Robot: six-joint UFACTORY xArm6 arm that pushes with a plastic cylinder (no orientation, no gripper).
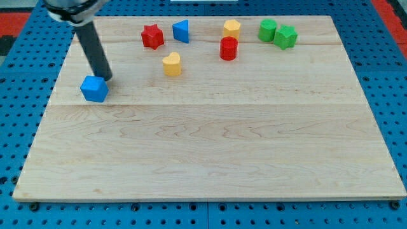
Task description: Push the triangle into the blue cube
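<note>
I have no pincer at all, only a dark rod, so nothing can open or close and I hold nothing. My tip rests on the worktop, touching or almost touching the blue cube at its upper right side. The cube sits near the view's left edge.

The blue triangle is well apart from it, up near the view's top, just beside the red star on the star's right. A yellow heart lies a little lower, close to the path between triangle and cube.

I think the triangle is small, light and hard. It looks like it slides easily on the smooth wood. It can also spin if I poke a corner. I cannot grab it, so I need to push on a flat side, on its far right face, aiming down and left toward the cube. The star stands close to the start of that path, so I need to steer below it. I also need to miss the heart.
</note>
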